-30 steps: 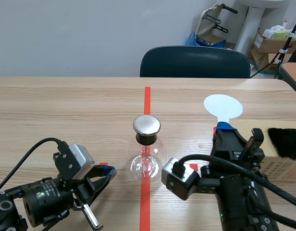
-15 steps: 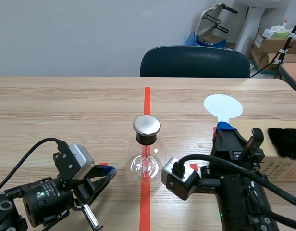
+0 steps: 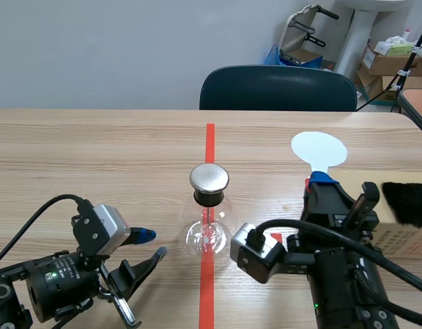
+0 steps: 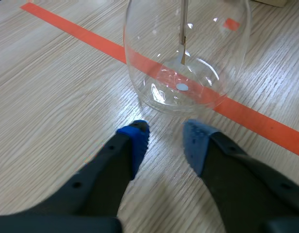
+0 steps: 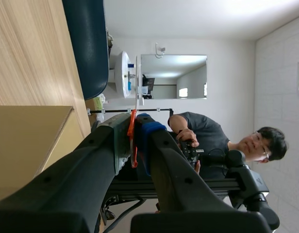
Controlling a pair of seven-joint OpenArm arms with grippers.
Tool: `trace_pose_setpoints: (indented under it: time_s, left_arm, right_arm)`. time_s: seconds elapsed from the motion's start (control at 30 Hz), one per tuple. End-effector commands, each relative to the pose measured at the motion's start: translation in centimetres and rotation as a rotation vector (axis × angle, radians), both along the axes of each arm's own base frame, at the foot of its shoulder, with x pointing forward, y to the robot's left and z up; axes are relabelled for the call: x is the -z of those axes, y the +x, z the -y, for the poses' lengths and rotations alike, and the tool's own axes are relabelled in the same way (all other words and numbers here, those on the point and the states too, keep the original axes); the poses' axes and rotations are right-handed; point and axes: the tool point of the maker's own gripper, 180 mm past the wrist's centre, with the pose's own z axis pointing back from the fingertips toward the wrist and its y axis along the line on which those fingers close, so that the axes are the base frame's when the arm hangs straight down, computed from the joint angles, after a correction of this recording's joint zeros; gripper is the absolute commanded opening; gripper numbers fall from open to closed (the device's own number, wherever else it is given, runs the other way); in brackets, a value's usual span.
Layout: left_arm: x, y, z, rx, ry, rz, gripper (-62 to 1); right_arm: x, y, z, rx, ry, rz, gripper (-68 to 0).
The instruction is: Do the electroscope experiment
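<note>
The electroscope (image 3: 209, 214), a clear glass flask with a round metal cap and a thin rod inside, stands on the red tape line at the table's middle. My left gripper (image 3: 148, 245) lies low to its left, open, with nothing between its blue pads. In the left wrist view the flask (image 4: 188, 58) stands just ahead of the left gripper (image 4: 164, 141), and I cannot tell whether they touch. My right gripper (image 3: 325, 184) is raised to the flask's right, shut on the red handle of a white round paddle (image 3: 319, 149). The paddle (image 5: 136, 82) shows edge-on between the right gripper's (image 5: 135, 131) fingers.
A cardboard box (image 3: 396, 229) with a black furry pad (image 3: 406, 202) on top sits at the right edge, close to my right arm. A dark chair (image 3: 277, 88) stands behind the table. A person (image 5: 222, 141) shows in the right wrist view's background.
My left gripper's fingers have spread wider apart. The right arm, the paddle and the flask have stayed in place.
</note>
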Motion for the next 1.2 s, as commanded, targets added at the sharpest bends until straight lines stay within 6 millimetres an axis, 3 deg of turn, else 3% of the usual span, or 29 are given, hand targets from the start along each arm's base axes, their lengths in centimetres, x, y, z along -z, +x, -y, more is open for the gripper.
trace_pose_setpoints:
  time_s: [0.0,0.3,0.5,0.63,0.87,1.03,1.17]
  left_arm:
    - [-1.4,0.0,0.2,0.017,-0.027,0.033,-33.4]
    - [-5.2,-3.9,0.0,0.09,-0.13,0.059,-31.4]
    - [-8.0,-7.3,0.0,0.15,-0.22,0.056,-18.9]
    - [-9.5,-8.9,-0.4,0.154,-0.278,0.031,-17.1]
    - [-11.3,-11.3,-1.5,0.159,-0.317,0.035,-14.2]
    - [-12.2,-13.0,-2.0,0.155,-0.334,0.04,-14.2]
    - [-12.8,-13.7,-2.5,0.142,-0.341,0.056,-14.2]
  right_arm:
    - [-1.4,0.3,0.1,0.001,0.026,0.049,-66.5]
    - [-1.7,0.2,0.1,-0.001,0.039,0.068,-66.4]
    - [-2.1,-0.1,0.5,-0.006,0.038,0.091,-66.2]
    - [-2.6,-1.4,1.3,-0.034,0.024,0.099,-66.0]
    - [-3.6,-3.5,4.8,0.0,-0.048,0.076,-65.6]
    - [-5.3,-2.3,7.4,0.015,-0.139,0.134,-65.6]
    - [-5.7,-1.2,9.8,-0.001,-0.112,0.117,-65.5]
